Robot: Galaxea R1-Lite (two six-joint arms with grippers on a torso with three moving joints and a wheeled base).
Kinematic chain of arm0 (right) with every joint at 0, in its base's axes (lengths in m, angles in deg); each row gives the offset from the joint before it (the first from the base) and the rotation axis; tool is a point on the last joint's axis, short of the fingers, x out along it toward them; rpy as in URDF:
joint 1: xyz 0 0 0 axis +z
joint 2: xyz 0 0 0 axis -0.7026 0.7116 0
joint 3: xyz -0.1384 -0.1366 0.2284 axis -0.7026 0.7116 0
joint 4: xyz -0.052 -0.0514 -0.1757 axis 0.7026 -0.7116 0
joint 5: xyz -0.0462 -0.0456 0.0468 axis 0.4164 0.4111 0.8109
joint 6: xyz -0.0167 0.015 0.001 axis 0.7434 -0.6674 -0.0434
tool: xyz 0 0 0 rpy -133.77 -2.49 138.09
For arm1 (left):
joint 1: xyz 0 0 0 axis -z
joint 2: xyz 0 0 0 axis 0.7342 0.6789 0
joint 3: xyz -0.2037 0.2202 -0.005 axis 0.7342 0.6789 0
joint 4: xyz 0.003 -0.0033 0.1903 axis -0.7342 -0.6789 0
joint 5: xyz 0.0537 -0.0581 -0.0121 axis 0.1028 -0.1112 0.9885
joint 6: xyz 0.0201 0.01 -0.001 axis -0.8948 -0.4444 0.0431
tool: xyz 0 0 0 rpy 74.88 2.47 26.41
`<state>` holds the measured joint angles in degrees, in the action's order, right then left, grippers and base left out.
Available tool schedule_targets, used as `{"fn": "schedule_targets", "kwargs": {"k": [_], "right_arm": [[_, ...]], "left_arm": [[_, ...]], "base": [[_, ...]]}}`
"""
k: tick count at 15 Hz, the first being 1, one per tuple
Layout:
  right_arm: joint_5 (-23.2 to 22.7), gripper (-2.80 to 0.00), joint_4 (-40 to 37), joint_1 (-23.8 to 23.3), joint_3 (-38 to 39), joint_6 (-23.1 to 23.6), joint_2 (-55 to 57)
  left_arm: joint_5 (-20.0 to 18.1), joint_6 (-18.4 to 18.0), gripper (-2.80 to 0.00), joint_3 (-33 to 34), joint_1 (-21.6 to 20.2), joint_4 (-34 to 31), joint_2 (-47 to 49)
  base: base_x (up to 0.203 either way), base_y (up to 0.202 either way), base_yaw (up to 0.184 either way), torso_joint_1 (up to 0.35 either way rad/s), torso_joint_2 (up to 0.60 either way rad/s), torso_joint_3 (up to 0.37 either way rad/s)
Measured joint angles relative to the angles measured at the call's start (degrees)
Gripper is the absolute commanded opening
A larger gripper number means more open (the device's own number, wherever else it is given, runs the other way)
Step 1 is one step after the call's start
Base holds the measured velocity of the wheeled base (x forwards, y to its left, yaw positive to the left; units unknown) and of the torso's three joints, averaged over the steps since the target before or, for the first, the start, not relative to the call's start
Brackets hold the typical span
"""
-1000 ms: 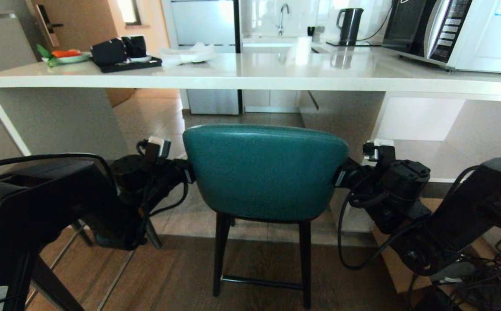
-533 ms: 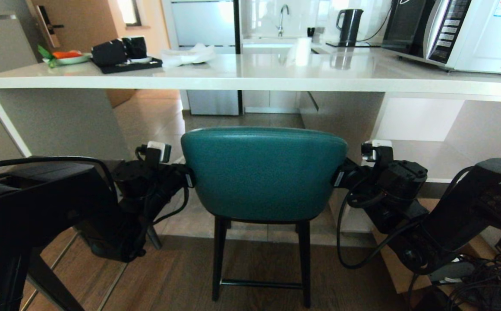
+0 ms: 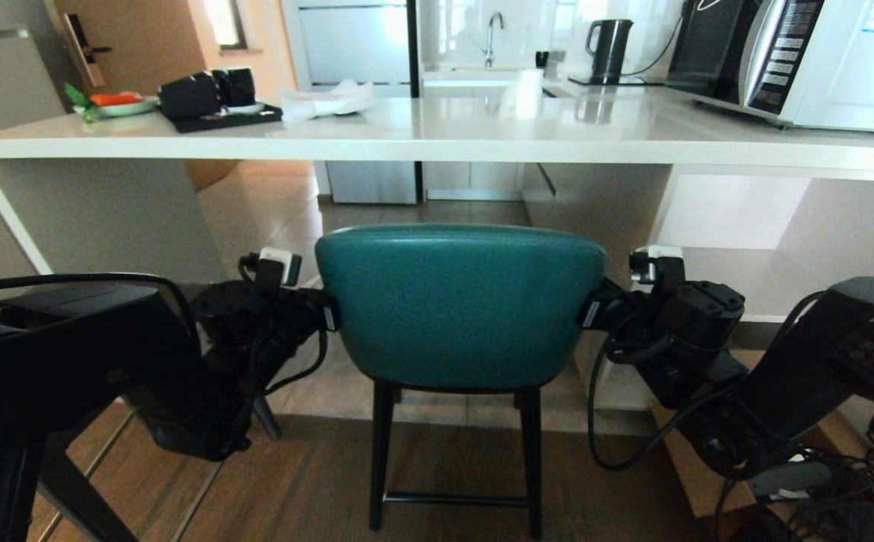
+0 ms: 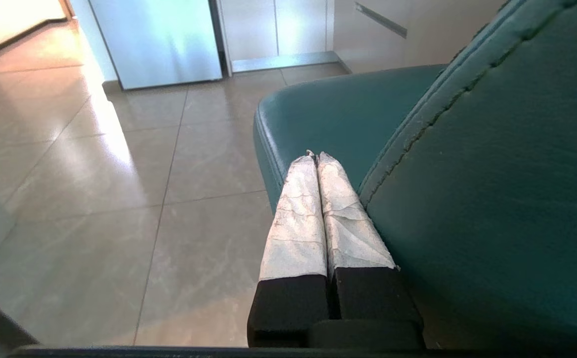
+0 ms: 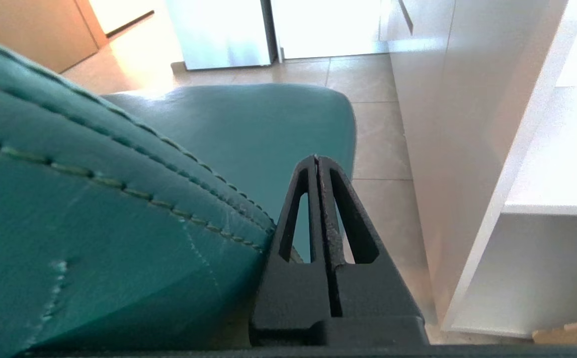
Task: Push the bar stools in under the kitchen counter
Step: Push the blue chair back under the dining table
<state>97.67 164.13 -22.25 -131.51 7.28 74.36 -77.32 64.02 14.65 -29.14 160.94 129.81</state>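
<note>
I have both arms reaching forward at about the same height, one on each side of the teal stool (image 3: 461, 301), wrists level and pointing toward the table (image 3: 437, 135). My left end effector (image 4: 316, 158) has its two taped fingers (image 4: 295, 219) pressed together with nothing between them, lying along the left edge of the stool's backrest with the seat just ahead of the tips. My right end effector (image 5: 316, 161) is likewise pinched together and empty, its black fingers (image 5: 350, 214) just beside the backrest's right edge, with the white shelf unit (image 5: 541, 209) close on its other side. From the head view I see the whole stool standing between the two end effectors, its backrest on my side of the table edge and its black legs on the wood floor (image 3: 293, 482); the finger contact is hidden there behind the backrest. Only the wrist views show the seat
</note>
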Motion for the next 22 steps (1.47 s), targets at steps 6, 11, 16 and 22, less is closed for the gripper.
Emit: {"fn": "schedule_targets", "kwargs": {"k": [6,11,16,22], "right_arm": [[-0.07,-2.80,0.11,0.66,-0.89,1.18,0.28],[0.21,-2.80,0.17,1.04,-1.24,1.21,0.38],[0.06,-2.80,0.28,1.07,-1.22,1.13,0.38],[0.11,-2.80,0.70,1.16,-0.66,1.05,0.20]], "left_arm": [[-0.06,-0.11,-2.80,-0.76,-1.32,0.00,0.06],[-0.22,-0.33,-2.80,-4.45,-1.54,-3.28,0.45],[0.16,-0.76,-2.80,-8.57,-1.18,-5.76,1.37],[0.58,-0.94,-2.80,-5.75,-0.57,-1.34,1.39]], "base": [[0.189,0.000,0.000,0.006,0.00,0.002],[0.192,0.000,-0.001,0.004,0.00,0.001],[0.188,0.000,0.002,0.003,0.01,0.000],[0.096,0.000,0.001,0.006,0.00,-0.001]]}}
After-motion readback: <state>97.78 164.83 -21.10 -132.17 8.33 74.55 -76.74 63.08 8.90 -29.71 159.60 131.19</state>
